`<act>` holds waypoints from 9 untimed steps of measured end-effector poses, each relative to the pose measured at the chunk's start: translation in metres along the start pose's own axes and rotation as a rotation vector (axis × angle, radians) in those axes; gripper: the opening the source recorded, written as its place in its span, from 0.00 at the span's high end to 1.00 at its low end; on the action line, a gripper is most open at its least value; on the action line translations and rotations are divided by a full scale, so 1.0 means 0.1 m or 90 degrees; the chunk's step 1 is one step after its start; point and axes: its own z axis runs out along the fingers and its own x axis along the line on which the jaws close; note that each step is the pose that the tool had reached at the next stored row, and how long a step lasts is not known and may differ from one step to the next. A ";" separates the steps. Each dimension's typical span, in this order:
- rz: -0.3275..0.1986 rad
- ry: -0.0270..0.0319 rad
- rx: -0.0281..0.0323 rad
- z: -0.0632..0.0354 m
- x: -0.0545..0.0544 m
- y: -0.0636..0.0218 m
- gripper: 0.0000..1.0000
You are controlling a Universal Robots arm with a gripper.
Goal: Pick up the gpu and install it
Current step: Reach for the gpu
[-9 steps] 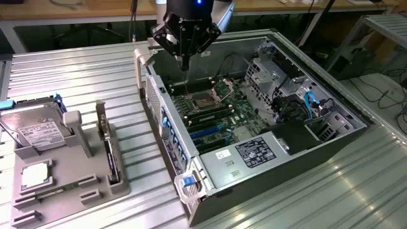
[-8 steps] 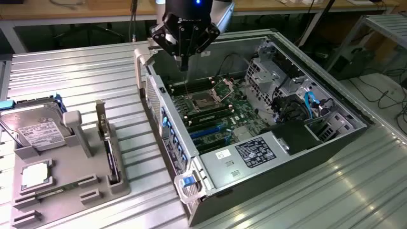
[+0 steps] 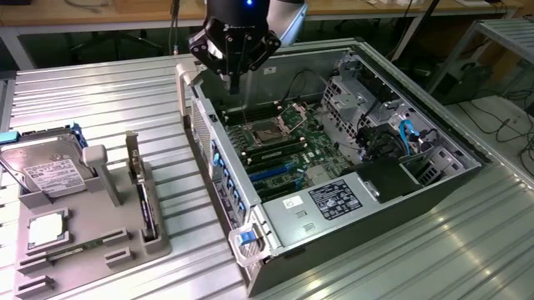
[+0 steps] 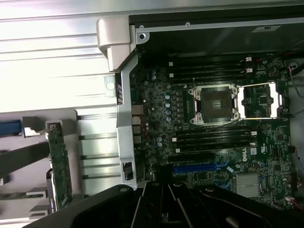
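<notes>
— Could you read any writing from the exterior view?

— Not really. The hard drive [image 3: 50, 167] had a white label, and a black sticker [image 3: 336, 199] sat on a cover inside the open computer case [image 3: 209, 128], but the print on both was too small for me.

— And the gripper?

— The gripper [image 3: 234, 86] hung over the far end of the case, above the motherboard [image 3: 279, 140]. Its fingers were drawn together to a point, with nothing between them and touching nothing.

— Where was the gpu?

— The gpu [image 3: 144, 206] stood on edge in a slot of the grey holder [image 3: 92, 219], on the ribbed metal table [image 3: 100, 94] at the exterior view's left. It was well apart from the gripper, and the case wall stood between them. The holder also held a processor chip [image 3: 46, 228] and a memory stick [image 3: 62, 254].

— And from the wrist view?

— There were white marks on the board that I couldn't read. I saw the bare processor socket [image 4: 213, 105], with dark memory slots on either side of it, and a blue slot [image 4: 199, 168] close to the dark fingers [image 4: 154, 204]. The card showed beyond the case wall, upright in its holder.
</notes>
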 end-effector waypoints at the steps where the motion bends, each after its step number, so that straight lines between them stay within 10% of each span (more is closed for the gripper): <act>1: 0.000 0.0000 0.0000 0.000 0.01 -0.001 0.89; 9: -0.002 0.0001 -0.0001 -0.001 0.10 -0.007 0.89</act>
